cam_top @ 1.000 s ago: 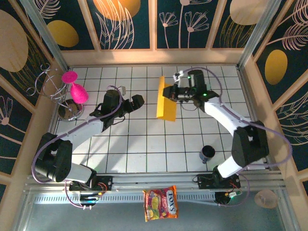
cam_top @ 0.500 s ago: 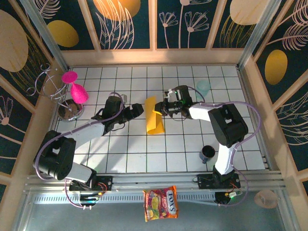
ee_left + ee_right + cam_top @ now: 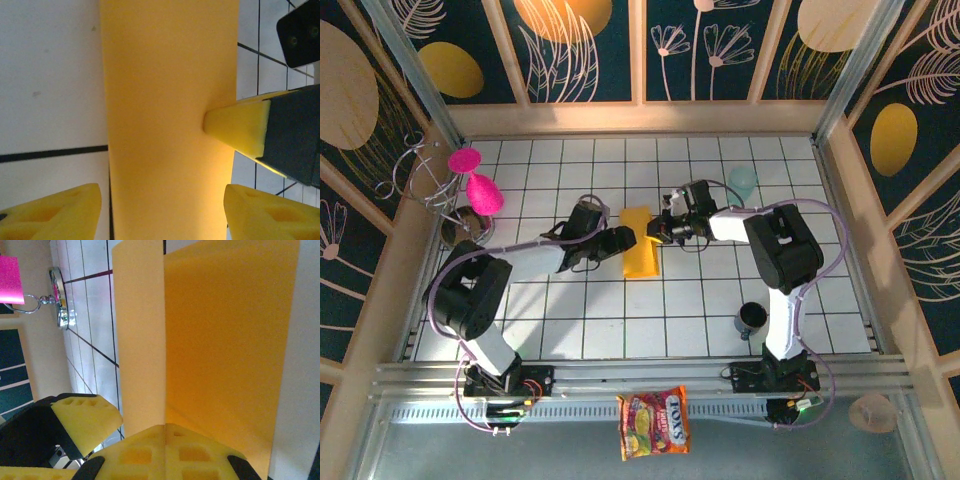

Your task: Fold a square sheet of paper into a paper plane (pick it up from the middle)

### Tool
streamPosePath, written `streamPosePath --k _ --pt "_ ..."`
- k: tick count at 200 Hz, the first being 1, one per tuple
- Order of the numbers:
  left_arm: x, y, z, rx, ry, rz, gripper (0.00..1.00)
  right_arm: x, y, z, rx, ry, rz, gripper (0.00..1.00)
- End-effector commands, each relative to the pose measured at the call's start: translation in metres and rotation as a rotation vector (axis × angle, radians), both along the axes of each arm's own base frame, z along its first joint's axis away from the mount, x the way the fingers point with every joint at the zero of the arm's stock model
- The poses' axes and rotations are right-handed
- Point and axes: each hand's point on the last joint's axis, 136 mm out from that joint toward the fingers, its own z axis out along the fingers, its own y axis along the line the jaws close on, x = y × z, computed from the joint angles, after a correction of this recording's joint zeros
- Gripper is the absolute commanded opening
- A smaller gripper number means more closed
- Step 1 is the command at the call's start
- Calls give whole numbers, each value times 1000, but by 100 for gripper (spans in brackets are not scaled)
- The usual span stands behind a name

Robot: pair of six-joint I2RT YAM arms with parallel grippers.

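The square sheet of paper (image 3: 640, 245) is orange-yellow and folded into a narrow strip. It lies near the middle of the white tiled table (image 3: 620, 320). My right gripper (image 3: 666, 228) is shut on its right edge, and in the right wrist view the fold seam of the paper (image 3: 220, 340) runs into the closed fingertips of the right gripper (image 3: 165, 432). My left gripper (image 3: 623, 240) is at the strip's left side. In the left wrist view the left gripper (image 3: 162, 207) is open, its two fingers standing on either side of the paper (image 3: 165, 100) with small gaps.
One pink goblet hangs on a wire rack at the left. A pale teal cup (image 3: 742, 182) stands behind the right arm and a dark cup (image 3: 752, 318) at front right. A red-and-yellow snack packet (image 3: 655, 424) lies on the front ledge.
The right gripper has brought the paper down and leftward from upright to low over the tiles. The left gripper has moved right to straddle the strip, and its jaws have narrowed.
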Motion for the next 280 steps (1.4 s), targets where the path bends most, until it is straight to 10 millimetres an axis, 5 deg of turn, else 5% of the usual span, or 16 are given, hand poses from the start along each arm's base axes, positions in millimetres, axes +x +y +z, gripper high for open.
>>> streamPosePath --k 1,112,147,201,280 --pt "6 2 -15 67 38 33 62 7 -5 -6 -23 -15 11 0" --pt "5 10 -55 191 128 71 41 5 -3 -6 14 14 39 0" --pt "-4 26 -79 294 172 78 35 12 -17 8 -27 -29 -3 22" --pt "-18 43 -112 389 224 81 34 34 -64 32 -158 -172 -145 30" --pt "-37 45 -141 460 295 11 38 40 -59 32 -149 -180 -143 30"
